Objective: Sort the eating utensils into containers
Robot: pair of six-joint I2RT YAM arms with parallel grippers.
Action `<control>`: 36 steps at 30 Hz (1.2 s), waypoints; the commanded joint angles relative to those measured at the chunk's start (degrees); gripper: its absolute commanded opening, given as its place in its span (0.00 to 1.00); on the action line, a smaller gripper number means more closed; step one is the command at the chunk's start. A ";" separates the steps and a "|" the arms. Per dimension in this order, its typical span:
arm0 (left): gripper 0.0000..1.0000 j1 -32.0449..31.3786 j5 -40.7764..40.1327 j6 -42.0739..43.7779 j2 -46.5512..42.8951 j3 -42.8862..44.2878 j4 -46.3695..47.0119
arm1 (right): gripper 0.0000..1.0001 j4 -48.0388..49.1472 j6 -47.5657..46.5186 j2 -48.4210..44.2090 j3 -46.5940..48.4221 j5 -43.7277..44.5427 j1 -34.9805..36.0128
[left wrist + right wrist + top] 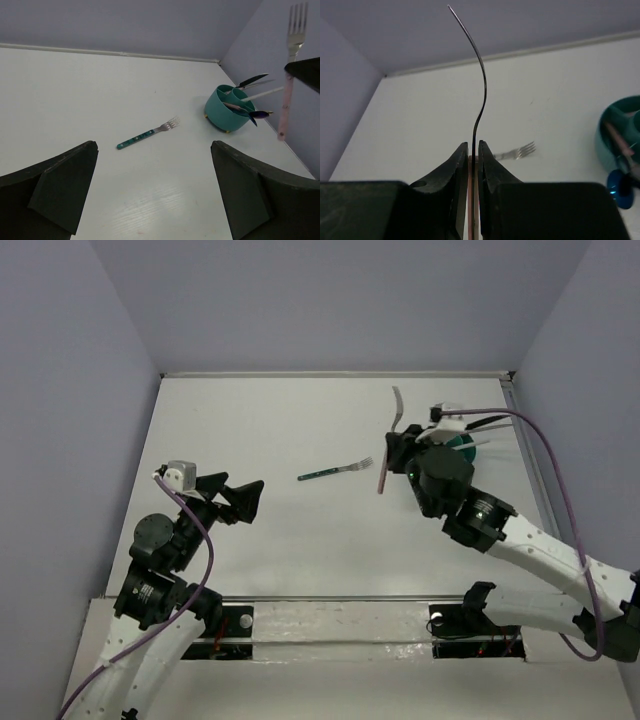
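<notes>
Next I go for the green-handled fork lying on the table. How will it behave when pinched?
The green-handled fork lies flat on the glossy table, so it may skid rather than lift. It looks thin and rigid, likely light. Its flat handle should keep it from rolling.

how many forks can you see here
2. One green-handled fork lies on the table; one pink-handled fork is clamped in the right end effector near the teal cup. More may hide inside it.

Between my right gripper's (473, 147) matt black fingers (455, 170), the pink-handled fork (297, 27) shows bright polished metal above a dull, plastic-looking handle. Left of the gripper I see the green-handled fork's (335, 472) shiny metal tines, and right of it the smooth teal cup (220, 112). The white table (75, 90) has a slight sheen.
</notes>
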 commanded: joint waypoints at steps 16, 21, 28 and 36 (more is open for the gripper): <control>0.99 -0.14 0.94 0.82 0.51 1.21 2.48 | 0.00 38.29 -25.31 -2.28 -13.27 17.16 -46.34; 0.99 -1.37 0.76 1.08 0.86 1.39 2.47 | 0.00 33.27 -11.96 1.14 -13.54 8.38 -53.55; 0.99 -1.89 0.76 1.26 0.77 1.56 2.65 | 0.00 45.92 -13.44 9.57 -16.79 -0.69 -54.08; 0.99 -1.89 0.67 1.43 1.30 1.65 2.92 | 0.00 52.78 -10.98 14.06 -21.36 -5.70 -54.08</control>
